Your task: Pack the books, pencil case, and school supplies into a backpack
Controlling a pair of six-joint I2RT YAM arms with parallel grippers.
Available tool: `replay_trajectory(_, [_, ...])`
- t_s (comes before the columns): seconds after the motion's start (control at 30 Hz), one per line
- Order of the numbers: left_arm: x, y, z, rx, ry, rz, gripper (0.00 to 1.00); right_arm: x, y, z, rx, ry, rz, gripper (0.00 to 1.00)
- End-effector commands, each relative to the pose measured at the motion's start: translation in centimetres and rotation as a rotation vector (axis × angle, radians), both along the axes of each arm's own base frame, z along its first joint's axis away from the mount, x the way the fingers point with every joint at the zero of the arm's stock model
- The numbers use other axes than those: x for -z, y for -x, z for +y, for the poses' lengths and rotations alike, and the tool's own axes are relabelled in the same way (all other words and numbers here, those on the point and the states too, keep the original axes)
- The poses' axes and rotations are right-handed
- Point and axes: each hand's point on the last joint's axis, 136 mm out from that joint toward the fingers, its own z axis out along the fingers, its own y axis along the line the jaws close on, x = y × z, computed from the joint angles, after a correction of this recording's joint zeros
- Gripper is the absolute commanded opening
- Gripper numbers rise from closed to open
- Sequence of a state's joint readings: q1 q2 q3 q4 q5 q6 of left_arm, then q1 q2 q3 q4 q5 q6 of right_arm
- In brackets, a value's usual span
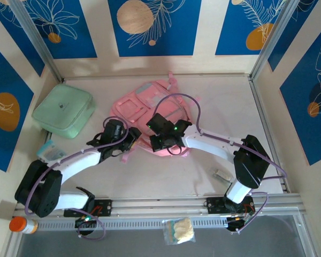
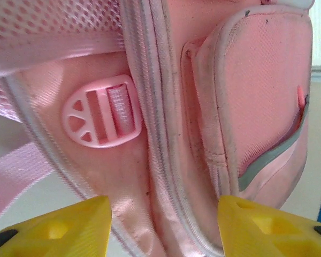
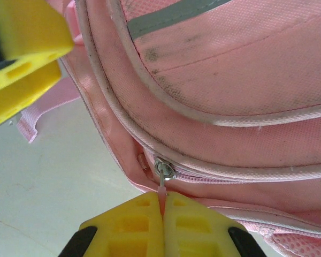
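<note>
Flat on the white bench (image 1: 224,107) lies the large pink fabric backpack (image 1: 150,110) — right gripper (image 3: 163,214) is clenched on its thin pink zipper pull (image 3: 162,194), left gripper (image 2: 163,230) stands released, fingers apart near the pink strap buckle (image 2: 101,115).

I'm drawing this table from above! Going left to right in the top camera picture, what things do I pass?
orange-capped bottle → mint green pouch → pink backpack → small grey object
</note>
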State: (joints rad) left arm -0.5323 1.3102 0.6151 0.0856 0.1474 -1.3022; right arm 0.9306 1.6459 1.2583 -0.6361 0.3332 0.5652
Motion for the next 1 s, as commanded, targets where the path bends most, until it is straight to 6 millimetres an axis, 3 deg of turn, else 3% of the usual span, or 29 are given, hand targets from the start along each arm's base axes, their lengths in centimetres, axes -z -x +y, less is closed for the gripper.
replay_trajectory(0.0, [-1.9,-1.8,-1.6,-0.097,0.071,-0.054,0.52,-0.6,0.0,0.9,-0.003,-0.034,-0.023,0.00])
replay_trajectory(0.2, [-0.9,-1.7,-4.5,-0.094,0.066,-0.023,0.43,-0.4,-0.1,1.2,0.006,-0.039,-0.019,0.00])
replay_trajectory(0.37, [0.4,-1.3,-5.1,-0.124,0.050,-0.005,0.25,-0.3,-0.2,1.1,0.008,-0.035,-0.019,0.00])
replay_trajectory(0.53, [-0.1,-1.7,-3.9,-0.138,-0.020,-0.030,0.01,-0.2,0.0,0.5,0.012,-0.006,-0.035,0.00])
replay_trajectory(0.63, [-1.1,-1.8,-2.4,-0.146,-0.058,-0.055,0.00,-0.1,0.2,-0.8,0.008,0.056,-0.069,0.00])
replay_trajectory(0.8, [-2.6,-2.6,1.4,-0.091,-0.143,-0.053,0.00,0.8,0.1,-4.7,0.048,0.147,-0.125,0.00])
replay_trajectory(0.97, [-5.0,-4.2,4.2,-0.044,-0.167,-0.103,0.00,0.7,-1.8,-8.6,0.105,0.200,-0.179,0.00])
